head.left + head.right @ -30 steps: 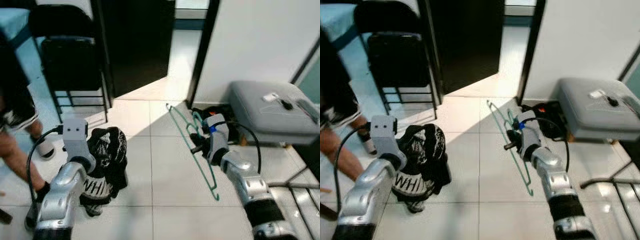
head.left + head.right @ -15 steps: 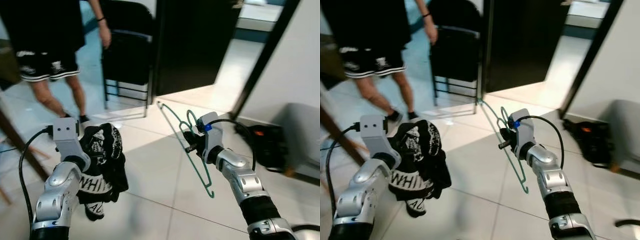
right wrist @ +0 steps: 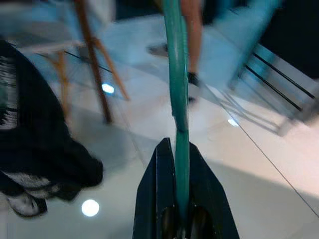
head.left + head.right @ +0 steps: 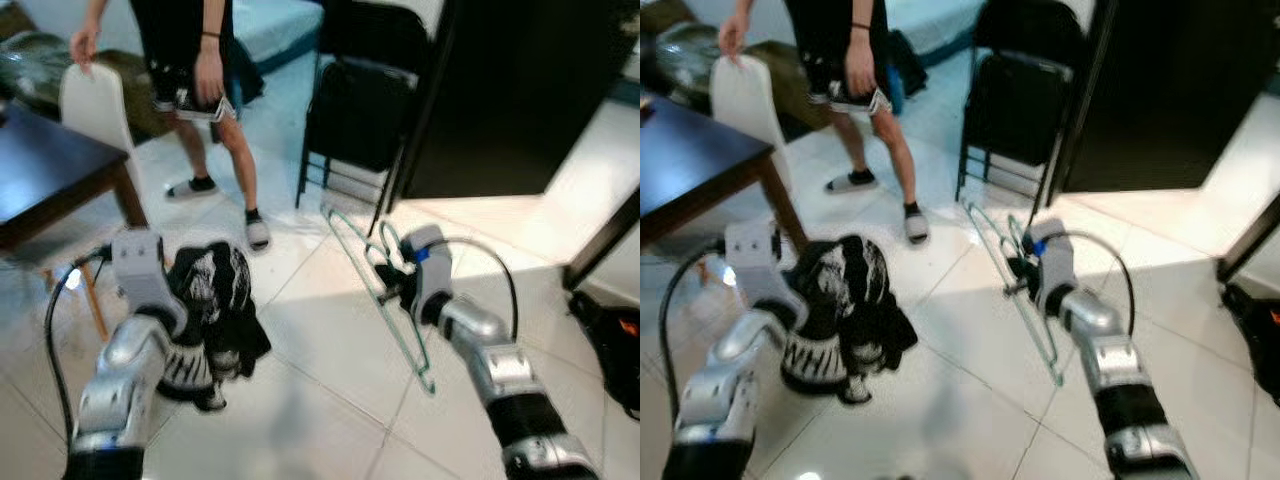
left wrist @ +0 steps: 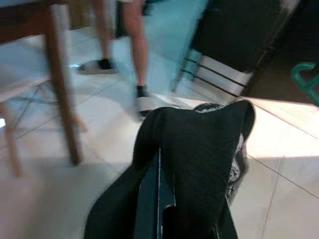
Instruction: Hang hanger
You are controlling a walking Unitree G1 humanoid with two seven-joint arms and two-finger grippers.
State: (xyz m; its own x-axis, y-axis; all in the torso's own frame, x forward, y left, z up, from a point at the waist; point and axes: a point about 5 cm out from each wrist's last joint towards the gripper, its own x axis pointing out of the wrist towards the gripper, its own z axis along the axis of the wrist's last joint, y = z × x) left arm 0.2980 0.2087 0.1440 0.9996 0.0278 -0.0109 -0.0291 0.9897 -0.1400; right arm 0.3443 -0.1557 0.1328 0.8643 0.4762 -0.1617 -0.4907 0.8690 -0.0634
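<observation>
1. Since the earlier frame, the camera has swung; both grips stay unchanged.
2. Right gripper (image 4: 388,287) fingers (image 3: 164,199) clamp the green hanger (image 4: 385,305), at 3 o'clock.
3. Left gripper (image 5: 172,219) fingers sit buried in the black garment (image 4: 215,310), at 9 o'clock.

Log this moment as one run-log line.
right end effector: shut on green hanger, held up | left end effector: shut on black garment | nearby: person, black chair, dark table

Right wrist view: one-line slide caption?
Right claw shut on green hanger, black printed garment alongside, a person's legs beyond.
</observation>
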